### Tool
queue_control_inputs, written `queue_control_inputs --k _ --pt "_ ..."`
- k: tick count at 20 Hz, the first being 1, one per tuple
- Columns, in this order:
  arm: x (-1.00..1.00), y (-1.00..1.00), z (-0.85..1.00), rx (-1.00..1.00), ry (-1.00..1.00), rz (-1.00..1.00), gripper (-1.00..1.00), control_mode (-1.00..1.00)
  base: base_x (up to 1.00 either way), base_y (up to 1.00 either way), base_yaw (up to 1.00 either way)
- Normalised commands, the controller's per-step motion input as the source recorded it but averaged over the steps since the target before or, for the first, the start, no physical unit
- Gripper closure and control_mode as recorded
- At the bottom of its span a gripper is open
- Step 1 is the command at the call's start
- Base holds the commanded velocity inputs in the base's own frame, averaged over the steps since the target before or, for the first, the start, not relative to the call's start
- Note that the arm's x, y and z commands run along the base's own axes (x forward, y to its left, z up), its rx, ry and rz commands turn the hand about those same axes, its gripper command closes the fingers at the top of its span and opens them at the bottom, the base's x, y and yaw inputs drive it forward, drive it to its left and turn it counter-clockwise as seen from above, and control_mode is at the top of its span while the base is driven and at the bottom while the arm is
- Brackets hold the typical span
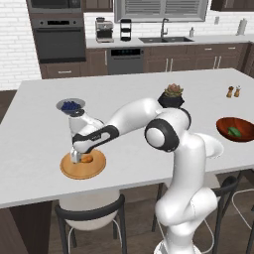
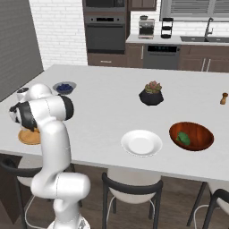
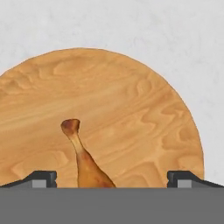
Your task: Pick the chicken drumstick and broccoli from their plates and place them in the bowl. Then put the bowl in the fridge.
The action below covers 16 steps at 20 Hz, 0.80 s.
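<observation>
One drumstick (image 3: 87, 168) on one wooden plate (image 3: 144, 109), between wide-open gripper (image 3: 111, 178) fingers; one broccoli (image 2: 184, 138) in one bowl (image 2: 201, 129).

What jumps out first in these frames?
The white arm bent low over the wooden plate at the counter's near left edge, its open gripper straddling the chicken drumstick. To the right, the reddish-brown bowl already holds the broccoli, beside a bare white plate.

No text, label, brand, number or sign can be read anywhere. The dark built-in wall oven (image 1: 60, 37) and the dishwasher panel beside it carry faint display marks, too small to make out.
</observation>
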Motion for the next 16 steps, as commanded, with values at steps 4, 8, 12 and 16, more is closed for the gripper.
queue_control_inputs --k 4,8,12,16 --pt "0.01 0.00 -0.24 -0.03 0.00 0.00 -1.00 -1.00 0.00 0.00 0.00" --pt "0.00 0.00 -0.14 -0.03 0.00 0.00 -1.00 -1.00 0.00 0.00 0.00" --pt "0.06 0.00 -0.15 -0.03 0.00 0.00 -1.00 -1.00 0.00 0.00 0.00" --pt "0.12 -0.09 -0.03 -0.02 0.00 0.00 -1.00 -1.00 0.00 0.00 0.00"
